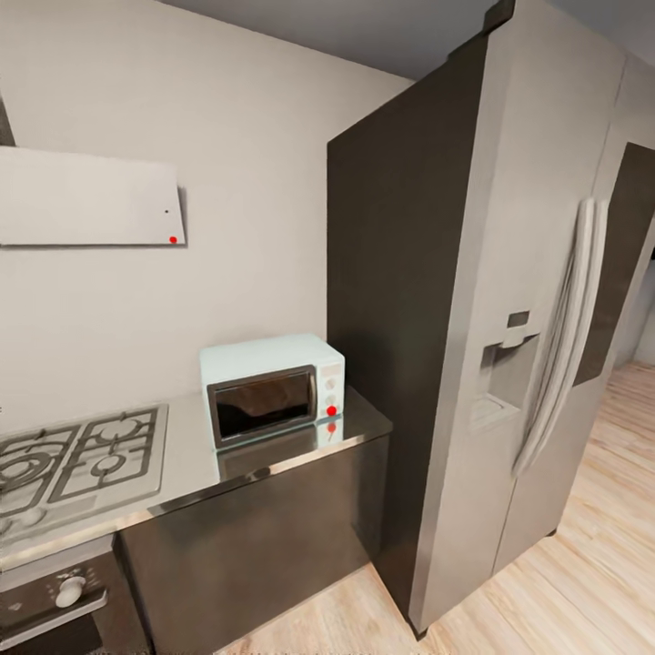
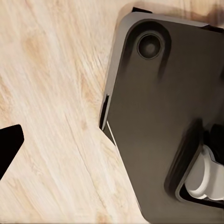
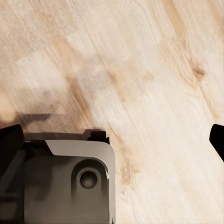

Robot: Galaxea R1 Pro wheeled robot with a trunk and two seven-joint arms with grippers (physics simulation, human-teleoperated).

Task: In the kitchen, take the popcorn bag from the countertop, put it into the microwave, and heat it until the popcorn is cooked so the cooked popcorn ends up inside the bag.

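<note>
One microwave [image 1: 272, 386] on the countertop [image 1: 191, 455].

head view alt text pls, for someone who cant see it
A boxy mint-blue microwave with a dark glass door sits shut on a grey steel countertop, between a black-grated gas hob and a tall grey fridge.

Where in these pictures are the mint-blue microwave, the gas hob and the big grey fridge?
Boxy pale mint-blue microwave [image 1: 264, 400]: head view, on its dark glass door.
Gas hob with black grates [image 1: 77, 459]: head view, on a grate.
Tall grey fridge [image 1: 537, 164]: head view, on its upper door panel.
</note>
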